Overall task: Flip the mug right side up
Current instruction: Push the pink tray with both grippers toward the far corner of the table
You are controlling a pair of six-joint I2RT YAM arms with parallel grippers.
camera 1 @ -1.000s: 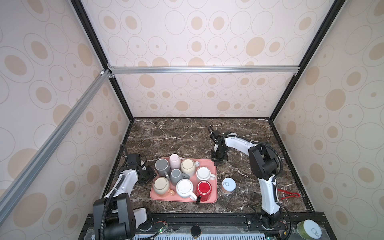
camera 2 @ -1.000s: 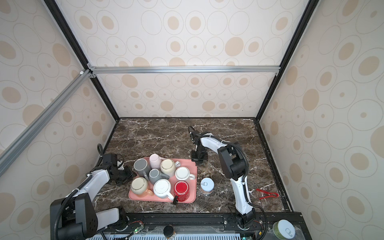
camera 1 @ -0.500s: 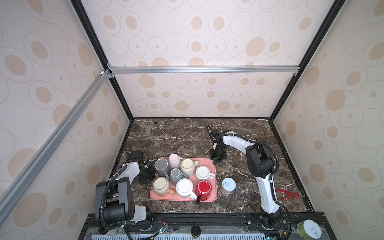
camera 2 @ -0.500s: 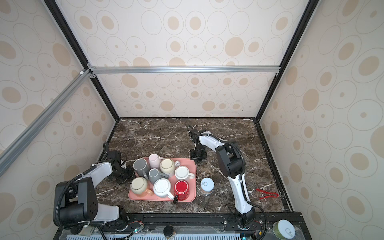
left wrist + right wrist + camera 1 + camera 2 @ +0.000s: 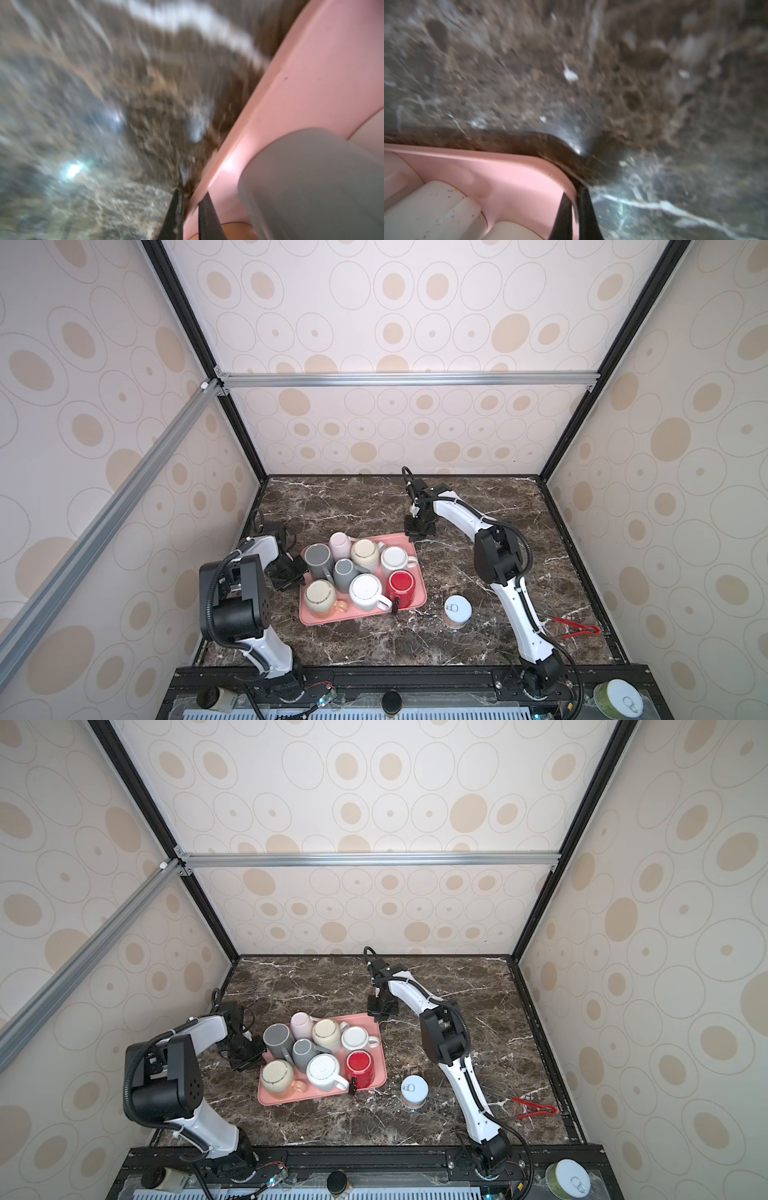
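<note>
Looking at eight mugs [image 5: 345, 572] crammed on a pink tray [image 5: 332, 616], sitting left of middle on the marble counter [image 5: 478, 506], all bottoms-up by the look of it. Can't pick out the one meant for flipping, so lumping them together. Packed touching or nearly so, handles poking every which way, hardly a gap for getting round the ones in the middle. Got the left pincer [image 5: 191, 192] clenched on the tray's left rim, jaws either side of the pink edge, right beside the big gray mug [image 5: 318, 560]. Same deal with the right pincer [image 5: 573, 192]: clamped on the rim at the far right corner, just next to a white mug [image 5: 395, 558]. So both grips on tray, neither on a mug. Then the red mug [image 5: 401, 585] parked at the front right corner, dark handle pointing at the front edge. Off the tray: a can [image 5: 457, 610] with a pale blue lid standing on the counter just right of that corner, red tongs [image 5: 577, 628] lying well off by the right wall, a green tin [image 5: 619, 697] out past the counter's front edge. Wrist views pretty smeared, showing little beyond marble, pink rim and bits of mug.
</note>
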